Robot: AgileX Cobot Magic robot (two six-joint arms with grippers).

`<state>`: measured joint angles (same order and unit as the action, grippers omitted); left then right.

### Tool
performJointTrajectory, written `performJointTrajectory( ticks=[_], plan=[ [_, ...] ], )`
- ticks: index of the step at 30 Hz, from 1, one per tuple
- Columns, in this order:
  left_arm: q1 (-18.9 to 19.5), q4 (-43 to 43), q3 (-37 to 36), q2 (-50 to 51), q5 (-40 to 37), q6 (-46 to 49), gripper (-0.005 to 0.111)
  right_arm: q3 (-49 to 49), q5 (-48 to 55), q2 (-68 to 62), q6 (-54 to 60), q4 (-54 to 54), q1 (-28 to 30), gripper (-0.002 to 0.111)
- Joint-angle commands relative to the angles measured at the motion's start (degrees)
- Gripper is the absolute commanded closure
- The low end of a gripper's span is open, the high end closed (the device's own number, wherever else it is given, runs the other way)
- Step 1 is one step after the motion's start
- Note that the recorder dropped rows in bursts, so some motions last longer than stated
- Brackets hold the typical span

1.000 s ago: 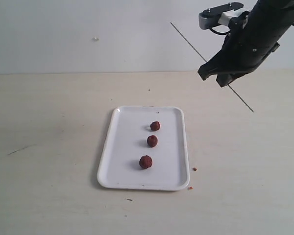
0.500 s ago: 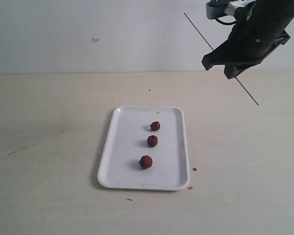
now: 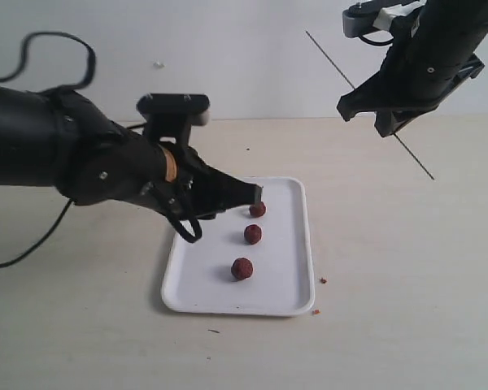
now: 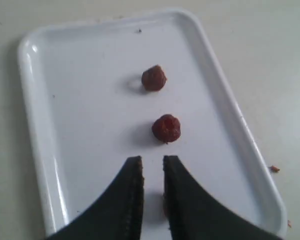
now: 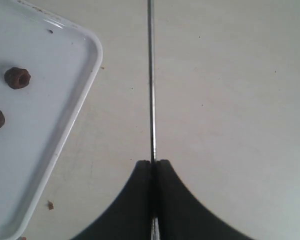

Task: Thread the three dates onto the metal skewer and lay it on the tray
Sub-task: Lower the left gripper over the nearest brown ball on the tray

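While the right tool [image 5: 152,162] is gripping: its two fingers are pressing together on the skewer [image 3: 329,57], holding it in the air.
Skewer: is slanting through the right tool, with one end pointing up toward the wall and the other pointing down toward the counter [image 3: 407,284]; it is hanging off to the right of the tray [image 3: 281,284], well apart from it.
Left tool [image 3: 256,195]: is reaching over the far end of the tray, its fingers standing slightly apart with a narrow gap between them; whether anything is sitting in that gap, I cannot tell.
Dates: all three are lying on the tray in a loose row along its length, each apart from the next.
Date by the left tool [image 3: 258,209]: is sitting just beside the tool's tip; whether the two are touching, I cannot tell.
Middle date [image 3: 252,234]: is resting near the tray's centre.
Last date [image 3: 241,268]: is lying toward the tray's near end.
Tray: is lying flat on the counter.
Crumbs [image 3: 323,280]: are lying on the counter just beside the tray's right near corner.
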<state>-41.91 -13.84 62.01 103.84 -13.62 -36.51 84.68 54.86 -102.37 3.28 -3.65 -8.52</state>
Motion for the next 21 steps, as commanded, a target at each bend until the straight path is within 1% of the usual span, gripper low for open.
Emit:
performJointTrajectory(
  ticks=[1,4,8,10,12,16,21],
  plan=[
    [-0.3,3.8,1.2,5.4,-0.3,0.1,0.086,0.3,-0.4,0.4,0.1,0.3,0.3,0.108],
    [-0.7,4.0,1.2,7.1,0.0,0.2,0.076,0.3,-0.5,0.4,0.6,0.9,0.3,0.108],
    [-2.2,4.2,1.2,7.2,0.0,0.1,0.061,0.3,-0.6,0.4,3.2,3.6,0.3,0.108],
    [-3.0,4.7,1.2,7.2,0.0,-0.7,0.057,0.3,-0.6,0.4,4.1,4.0,0.3,0.108],
    [-3.9,4.7,1.2,7.2,0.3,-3.0,0.056,0.3,-0.6,0.4,4.1,4.0,0.3,0.108],
    [-5.8,4.7,1.2,7.9,0.2,-4.2,0.056,0.3,-0.5,0.4,4.2,4.4,0.3,0.108],
    [-6.0,4.7,1.2,9.1,0.5,-8.7,0.056,0.3,-0.5,0.4,4.2,5.2,0.3,0.108]
  ],
)
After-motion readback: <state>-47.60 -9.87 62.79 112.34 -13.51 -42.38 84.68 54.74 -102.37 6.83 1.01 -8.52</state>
